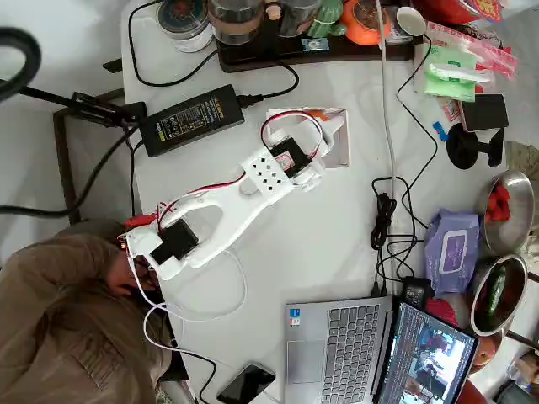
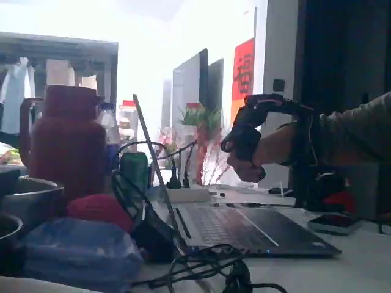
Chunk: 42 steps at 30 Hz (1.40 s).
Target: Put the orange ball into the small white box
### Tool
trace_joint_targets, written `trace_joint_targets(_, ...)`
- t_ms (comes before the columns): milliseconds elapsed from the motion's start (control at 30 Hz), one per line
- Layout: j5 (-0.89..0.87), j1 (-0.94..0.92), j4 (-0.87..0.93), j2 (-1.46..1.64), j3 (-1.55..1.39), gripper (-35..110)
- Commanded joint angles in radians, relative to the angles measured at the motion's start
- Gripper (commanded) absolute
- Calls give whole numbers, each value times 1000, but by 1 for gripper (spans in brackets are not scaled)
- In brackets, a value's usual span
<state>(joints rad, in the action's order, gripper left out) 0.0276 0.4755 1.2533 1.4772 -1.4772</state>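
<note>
Currently the gripper (image 1: 330, 135) hangs over the small white box (image 1: 341, 150) in the overhead view, far of table centre, right of the black power brick (image 1: 192, 119). An orange sliver at the box's far edge may be the orange ball (image 1: 313, 112); jaw opening and grip: can't tell. Risk: released near that low wall, the ball could bounce or roll out.

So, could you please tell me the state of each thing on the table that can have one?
gripper: over the small white box, open or shut cannot be told
small white box: partly covered by the gripper, inside hidden
laptop: open, screen lit
phone: lying flat, screen dark
power brick: cables attached at both ends
</note>
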Motion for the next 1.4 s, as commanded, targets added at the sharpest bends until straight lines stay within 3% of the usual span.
trace_joint_targets(0, 8, 6, 12, 80, 18, 39)
trace_joint_targets(500, 6, -288, 17, 305, 6, 39)
trace_joint_targets(1033, 3, -371, 23, 580, 3, 39)
trace_joint_targets(1367, -6, -373, 176, 627, 3, 39)
